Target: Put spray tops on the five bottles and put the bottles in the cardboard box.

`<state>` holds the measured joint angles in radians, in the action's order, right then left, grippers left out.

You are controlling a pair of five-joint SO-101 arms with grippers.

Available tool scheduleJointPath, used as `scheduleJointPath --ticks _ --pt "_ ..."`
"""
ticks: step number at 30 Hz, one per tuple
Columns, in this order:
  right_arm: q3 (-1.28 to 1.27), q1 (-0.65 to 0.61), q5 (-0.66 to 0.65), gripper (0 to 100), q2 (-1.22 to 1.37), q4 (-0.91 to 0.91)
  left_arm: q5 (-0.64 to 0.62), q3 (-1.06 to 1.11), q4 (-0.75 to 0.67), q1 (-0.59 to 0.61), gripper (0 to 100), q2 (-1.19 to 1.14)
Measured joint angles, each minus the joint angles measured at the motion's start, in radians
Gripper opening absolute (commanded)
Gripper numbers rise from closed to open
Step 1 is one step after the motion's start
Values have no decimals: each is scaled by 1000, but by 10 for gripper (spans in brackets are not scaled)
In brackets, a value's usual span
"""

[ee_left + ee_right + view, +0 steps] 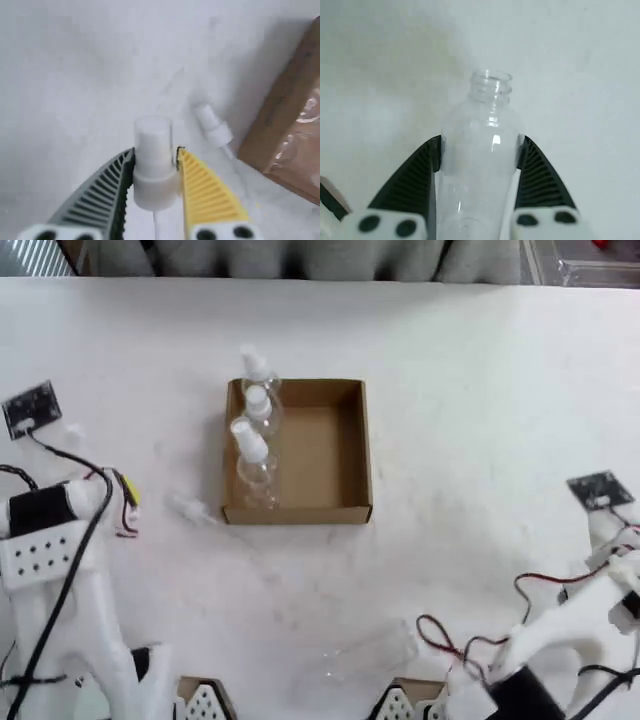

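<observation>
White table (480, 390), left tool (155, 151) tight around spray top (153, 177), right tool (480, 142) tight around bottle (481, 112).

Three bottles (255, 452) sit inside the cardboard box (298, 512), in a row along its left wall. A loose spray top (188, 507) lies on the table (480, 390) just left of the box's front left corner. Far to the right of the box, the right gripper (480, 142) holds an open bottle (490, 100), and off the box's front left the left gripper (155, 152) holds a second spray top (152, 135).
</observation>
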<state>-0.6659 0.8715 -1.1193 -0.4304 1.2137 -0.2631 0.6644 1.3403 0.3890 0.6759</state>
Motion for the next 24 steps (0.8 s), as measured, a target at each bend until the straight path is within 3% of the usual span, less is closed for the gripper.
scheduleJointPath --ticks 9,15,20,24 --pt "-3 -388 496 16 -331 32 3 -68 2 -190 20 302" --pt "-106 -681 704 15 -552 -150 3 -68 2 -203 20 428" --pt "-143 -862 925 15 -744 -252 3 -68 0 -181 20 539" --pt "-173 -968 1017 15 -856 -327 3 -68 -91 -175 20 617"
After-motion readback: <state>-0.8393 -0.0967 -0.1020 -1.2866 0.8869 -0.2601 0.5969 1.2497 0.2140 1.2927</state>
